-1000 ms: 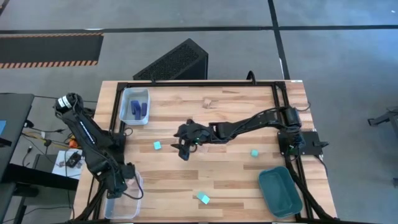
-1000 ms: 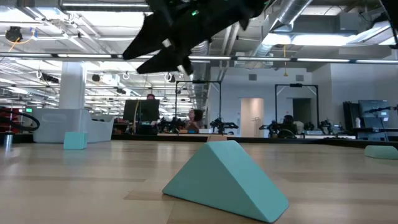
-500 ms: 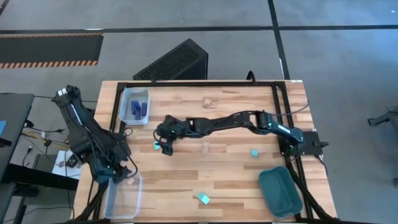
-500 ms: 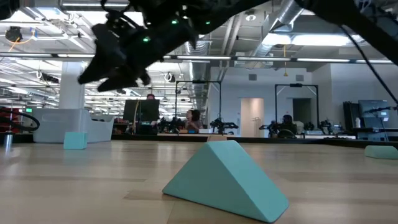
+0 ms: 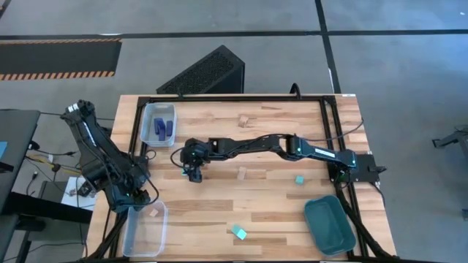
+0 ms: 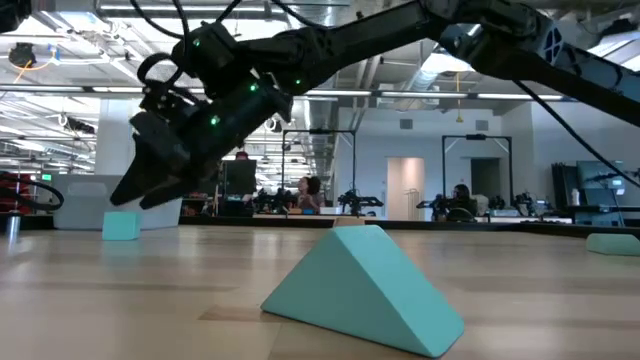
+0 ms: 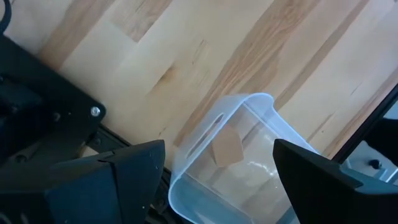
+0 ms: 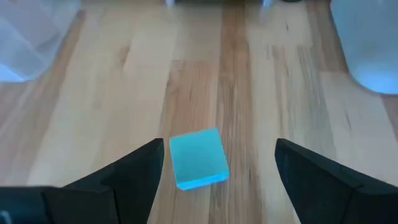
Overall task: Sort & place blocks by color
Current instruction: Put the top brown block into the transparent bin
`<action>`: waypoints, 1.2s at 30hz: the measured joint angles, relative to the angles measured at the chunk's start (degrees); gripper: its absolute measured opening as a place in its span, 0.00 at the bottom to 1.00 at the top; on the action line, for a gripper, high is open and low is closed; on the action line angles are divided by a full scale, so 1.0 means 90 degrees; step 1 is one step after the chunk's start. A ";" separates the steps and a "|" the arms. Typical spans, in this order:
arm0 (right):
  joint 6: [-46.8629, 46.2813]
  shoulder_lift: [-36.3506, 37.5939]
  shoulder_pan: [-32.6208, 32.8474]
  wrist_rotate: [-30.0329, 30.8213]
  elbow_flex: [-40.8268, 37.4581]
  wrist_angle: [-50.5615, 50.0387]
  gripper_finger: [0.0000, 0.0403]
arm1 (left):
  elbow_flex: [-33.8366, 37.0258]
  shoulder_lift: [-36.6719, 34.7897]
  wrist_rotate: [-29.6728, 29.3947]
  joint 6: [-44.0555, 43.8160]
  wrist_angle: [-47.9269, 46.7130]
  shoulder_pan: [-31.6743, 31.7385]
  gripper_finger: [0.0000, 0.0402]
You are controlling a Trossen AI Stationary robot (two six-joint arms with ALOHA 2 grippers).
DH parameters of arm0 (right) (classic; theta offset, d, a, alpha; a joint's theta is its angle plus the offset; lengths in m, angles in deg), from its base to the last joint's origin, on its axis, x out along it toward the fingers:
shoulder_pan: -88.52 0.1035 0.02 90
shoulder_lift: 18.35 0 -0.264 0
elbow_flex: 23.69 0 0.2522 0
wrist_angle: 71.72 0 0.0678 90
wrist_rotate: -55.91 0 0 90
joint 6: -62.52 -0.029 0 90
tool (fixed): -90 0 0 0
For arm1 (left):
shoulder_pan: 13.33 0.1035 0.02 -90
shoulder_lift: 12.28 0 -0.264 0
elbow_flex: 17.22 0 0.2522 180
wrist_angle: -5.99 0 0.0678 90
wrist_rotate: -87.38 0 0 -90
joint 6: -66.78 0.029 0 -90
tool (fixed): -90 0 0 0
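Now, teal cube: lies flat on the table, just in front of the right hand, between its two spread fingers in the right wrist view and touching neither; in the low view it sits on the wood just below that hand.
Right hand: reaches far across the table to the teal cube, fingers spread wide and holding nothing, tips angled down toward the cube but short of the wood.
Other teal blocks: a wedge near the table's front edge, well apart from the teal cube; a small cube well off toward the right arm's base.
Tan blocks: one on the wood near the right arm's forearm; one near the table's far edge; one lying inside the front clear bin.
Blue-purple bars: lying together in the far clear bin, which stands beyond the teal cube.
Left hand: above the table's left side, just beside the front clear bin, fingers spread and empty.
Dark teal tray: at the table's front corner near the right arm's base.
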State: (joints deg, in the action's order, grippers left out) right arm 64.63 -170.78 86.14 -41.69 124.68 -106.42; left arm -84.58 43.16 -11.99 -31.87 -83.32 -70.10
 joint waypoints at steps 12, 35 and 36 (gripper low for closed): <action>0.0280 -0.0256 -0.0007 -0.0640 -0.0016 0.0084 0.78 | 0.0000 0.0000 -0.0002 0.0060 -0.0005 0.0274 0.71; -0.1125 -0.0269 0.0079 -0.0480 0.0019 -0.0095 0.30 | 0.0000 0.0000 -0.0400 0.1108 0.0000 0.1128 0.71; -0.1241 -0.0196 0.0081 -0.0476 0.0019 -0.0333 0.30 | 0.0000 0.0000 -0.0406 0.1110 -0.0002 0.1191 0.71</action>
State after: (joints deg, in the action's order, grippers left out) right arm 53.46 -172.54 86.87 -45.97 124.85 -109.42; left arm -84.58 43.16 -15.65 -21.88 -83.34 -59.38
